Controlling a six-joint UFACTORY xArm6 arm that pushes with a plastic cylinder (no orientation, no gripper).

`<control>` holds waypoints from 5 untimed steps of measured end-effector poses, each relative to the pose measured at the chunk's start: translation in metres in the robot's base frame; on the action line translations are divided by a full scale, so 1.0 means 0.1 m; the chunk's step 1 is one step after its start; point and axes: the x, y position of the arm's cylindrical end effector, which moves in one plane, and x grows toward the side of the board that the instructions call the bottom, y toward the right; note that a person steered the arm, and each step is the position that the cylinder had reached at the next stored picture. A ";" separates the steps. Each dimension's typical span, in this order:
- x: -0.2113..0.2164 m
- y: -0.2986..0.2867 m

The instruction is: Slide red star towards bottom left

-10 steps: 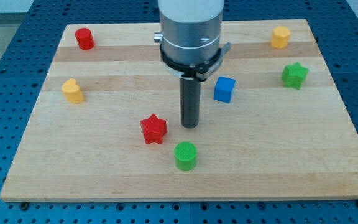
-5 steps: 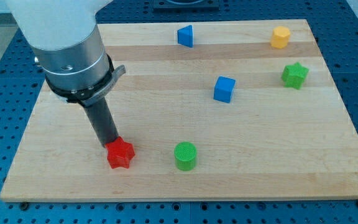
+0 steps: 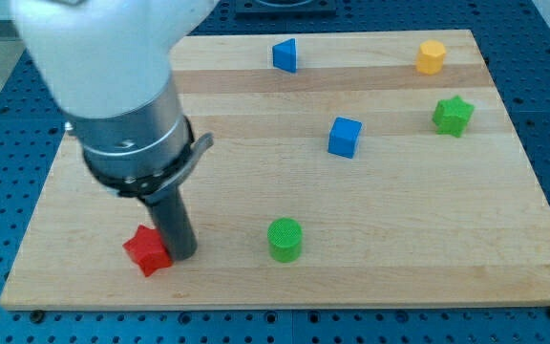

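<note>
The red star (image 3: pixel 146 250) lies near the board's bottom left, partly hidden by the rod. My tip (image 3: pixel 183 255) rests on the board right against the star's right side. The arm's grey body covers the board's left part above it.
A green cylinder (image 3: pixel 285 239) stands to the right of my tip. A blue cube (image 3: pixel 345 137) sits mid-board, a blue triangular block (image 3: pixel 285 54) at the top, an orange block (image 3: pixel 431 56) at the top right, a green star (image 3: pixel 453 116) at the right. The wooden board (image 3: pixel 409 258) lies on a blue perforated table.
The red star has slid left and slightly down towards the bottom left. My tip has moved from the star's upper left to its right side.
</note>
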 end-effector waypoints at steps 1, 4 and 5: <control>0.03 -0.21; 0.05 -0.56; 0.05 -0.59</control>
